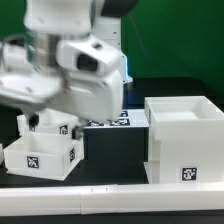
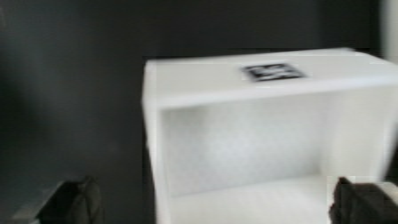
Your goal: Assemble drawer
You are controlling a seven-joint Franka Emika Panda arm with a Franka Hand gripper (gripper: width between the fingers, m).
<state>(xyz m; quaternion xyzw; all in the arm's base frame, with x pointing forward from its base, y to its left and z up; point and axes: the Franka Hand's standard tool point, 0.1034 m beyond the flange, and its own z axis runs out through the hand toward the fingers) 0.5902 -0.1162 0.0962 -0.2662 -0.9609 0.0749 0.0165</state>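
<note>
**ASSEMBLY BENCH:** Franka's claw (image 2: 217, 204) is spread wide w/ nothing btwn the jaws. The wrist view catches only the two dark fingertips (image 2: 71, 200), one at each side of frame, neither touching anything.

Straight ahead of the claw, beyond the tips, sits a white open box (image 2: 267, 130) of the drawer set. It has a black-and-white tag (image 2: 270, 71) on one flat outer face, and its hollow opens toward the cam. The box lies off-centre to the claw, nearer one fingertip than the other. Dark table (image 2: 71, 90) fills the rest. The pic is soft, so can't tell from this view which part of the set it is.

**Exterior view:** the arm (image 1: 70, 70), blurred, leaves both of the claw's fingertips in sight. It hangs over two small trays at the exterior view's left:
- Front tray (image 1: 40, 158) has a tag facing the cam.
- Rear tray (image 1: 55, 125) is just behind it; can't tell if the two are touching.

The marker board (image 1: 112, 123) lies flat on the table beyond the trays, partly hidden by the arm. The large cube housing (image 1: 185, 135), open top up, stands well apart from the claw end of the arm, at the exterior view's right. It has a tag low on its front face.
</note>
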